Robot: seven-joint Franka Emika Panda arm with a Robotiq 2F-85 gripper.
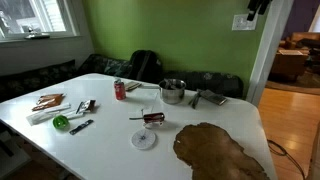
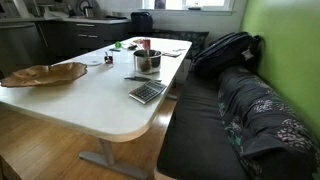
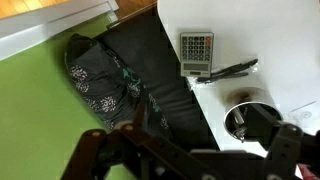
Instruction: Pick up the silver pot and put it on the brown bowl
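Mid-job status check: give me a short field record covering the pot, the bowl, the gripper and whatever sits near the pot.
silver pot: upright on the white table, not held
brown bowl: near the table edge, nothing in it, apart from the pot
gripper: high above the table in the wrist view, jaws look spread, holding nothing
near pot: red soda can, calculator, pen
task state: pot not yet picked up
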